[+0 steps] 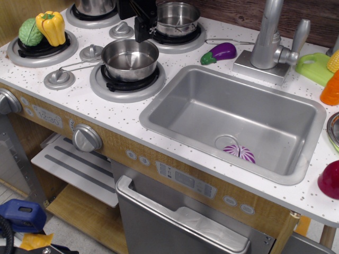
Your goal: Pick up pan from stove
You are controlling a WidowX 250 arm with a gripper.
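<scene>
The pan (130,59) is seated on the stove's (79,79) near right burner, its wire handle stretched leftward. Just behind it, the black hand (144,26) is seen hovering; its opening cannot be told.

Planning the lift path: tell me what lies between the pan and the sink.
Between pan and sink: only bare speckled countertop, in the observation.image view.

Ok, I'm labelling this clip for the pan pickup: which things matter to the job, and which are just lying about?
For the job: pan, stove, gripper.

Lying about: yellow pepper, green cabbage, purple eggplant, sink, faucet, back pot.
</scene>
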